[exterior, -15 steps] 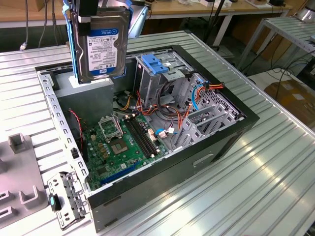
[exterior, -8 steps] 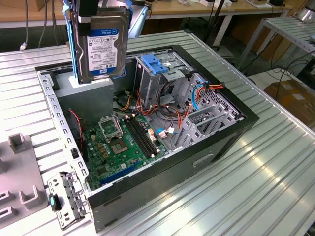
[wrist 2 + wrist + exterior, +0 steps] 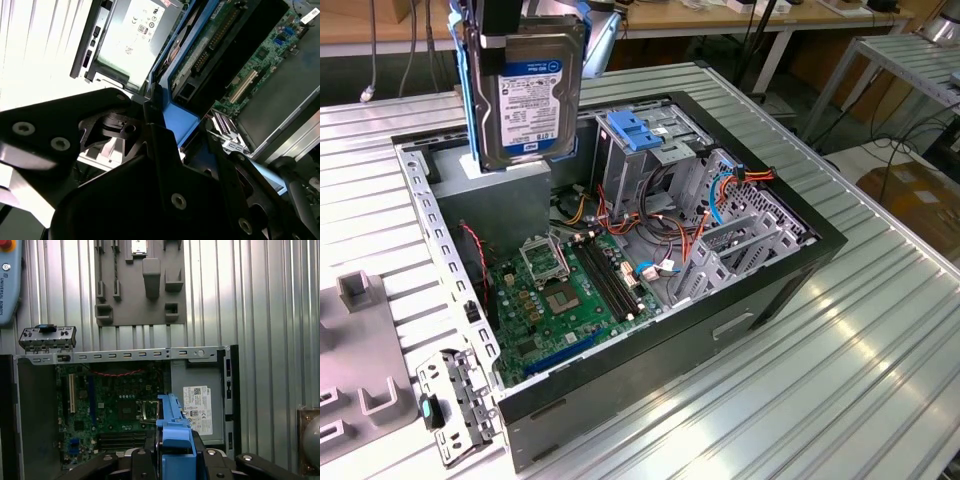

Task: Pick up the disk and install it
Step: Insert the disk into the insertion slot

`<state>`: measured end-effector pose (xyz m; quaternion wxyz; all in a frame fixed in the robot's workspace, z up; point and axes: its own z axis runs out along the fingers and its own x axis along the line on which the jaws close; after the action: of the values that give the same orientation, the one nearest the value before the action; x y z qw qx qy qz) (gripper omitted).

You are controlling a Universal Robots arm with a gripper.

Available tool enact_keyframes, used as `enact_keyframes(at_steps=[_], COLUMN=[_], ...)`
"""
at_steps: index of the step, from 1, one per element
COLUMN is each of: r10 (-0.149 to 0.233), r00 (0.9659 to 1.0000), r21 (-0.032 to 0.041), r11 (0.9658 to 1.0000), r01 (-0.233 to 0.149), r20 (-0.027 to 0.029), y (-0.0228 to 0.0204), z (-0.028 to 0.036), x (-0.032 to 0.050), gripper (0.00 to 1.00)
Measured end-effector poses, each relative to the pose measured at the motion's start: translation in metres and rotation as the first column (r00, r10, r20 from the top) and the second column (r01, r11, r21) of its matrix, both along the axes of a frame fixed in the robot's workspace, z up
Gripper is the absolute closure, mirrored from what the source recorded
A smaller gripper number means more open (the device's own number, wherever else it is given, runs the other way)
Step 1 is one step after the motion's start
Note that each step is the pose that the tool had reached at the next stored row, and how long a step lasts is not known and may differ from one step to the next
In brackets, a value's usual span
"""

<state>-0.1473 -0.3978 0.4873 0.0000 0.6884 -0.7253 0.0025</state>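
Observation:
The disk [image 3: 532,100] hangs upright in the air over the far corner of the open computer case [image 3: 800,262] at the exterior view's left. Its white-and-blue label faces the camera, with blue side rails along its edges. My gripper [image 3: 517,35] is shut on its top edge. In the first wrist view the disk's blue rail [image 3: 174,436] shows edge-on between the black fingers [image 3: 142,465], above the motherboard [image 3: 115,400]. In the second wrist view the blue rail [image 3: 181,119] and the disk's green circuit side [image 3: 210,47] run out from my gripper [image 3: 172,137].
A grey power supply box with a white sticker [image 3: 197,409] lies under the disk. A drive bay with a light-blue latch [image 3: 634,131] and a metal cage [image 3: 725,250] with orange cables stand inside the case. A grey fixture plate [image 3: 142,285] and a loose bracket [image 3: 455,405] lie on the ribbed table.

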Motion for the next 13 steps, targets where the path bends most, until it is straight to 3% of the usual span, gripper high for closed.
enact_keyframes(at_steps=[4, 7, 13], r10=[0.0, 0.0, 0.0], r00=[1.0, 1.0, 1.0], r21=[-0.0002, -0.0003, -0.0003], r11=[1.0, 1.0, 1.0], r01=[0.0, 0.0, 0.0], r20=[0.0, 0.0001, 0.0], y=[-0.0045, -0.0108, -0.0277], z=[-0.0001, -0.0003, -0.0004], x=[0.0, 0.0, 0.0], gripper=[0.63, 0.63, 0.63])
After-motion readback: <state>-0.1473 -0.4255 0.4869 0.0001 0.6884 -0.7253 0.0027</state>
